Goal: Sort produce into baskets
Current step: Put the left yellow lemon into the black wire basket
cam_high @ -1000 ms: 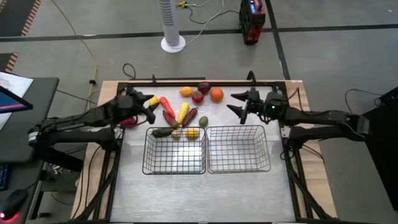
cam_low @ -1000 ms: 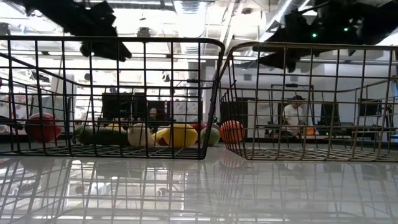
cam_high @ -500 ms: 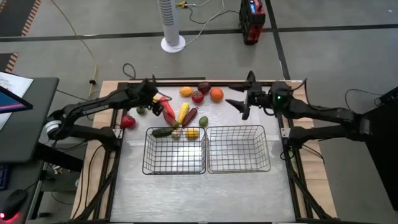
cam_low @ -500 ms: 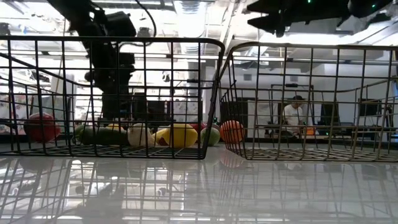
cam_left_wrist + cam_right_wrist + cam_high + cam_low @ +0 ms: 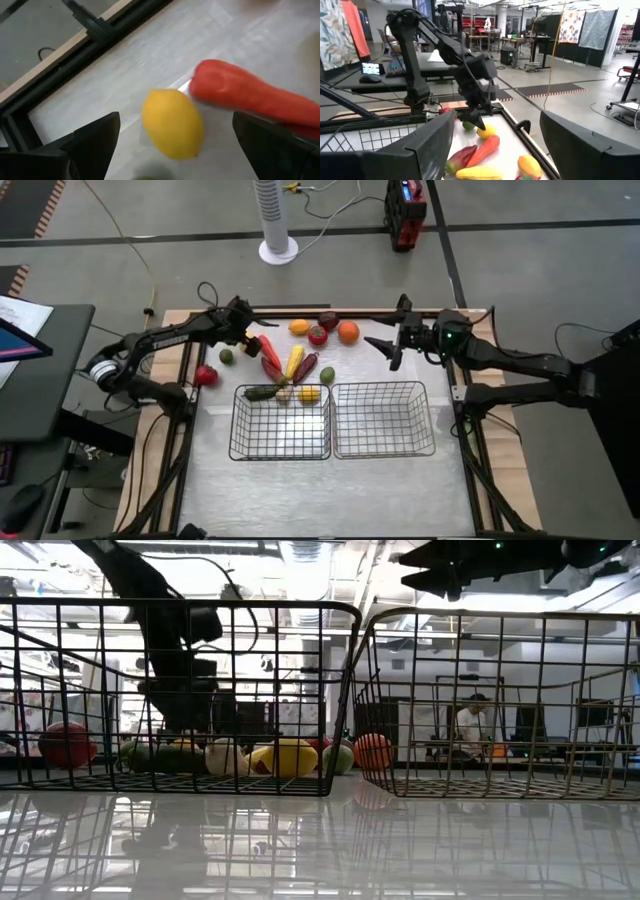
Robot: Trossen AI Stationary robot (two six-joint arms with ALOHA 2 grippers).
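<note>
Toy produce lies in a cluster at the table's far side, behind two wire baskets set side by side. The left gripper hangs over a yellow lemon, fingers spread wide to either side of it. A long red pepper touches the lemon, lying crosswise beside it. The right gripper hovers spread apart behind the right-hand basket.

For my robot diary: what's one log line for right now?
left gripper: open over yellow lemon | right gripper: open, waiting | baskets: empty
</note>
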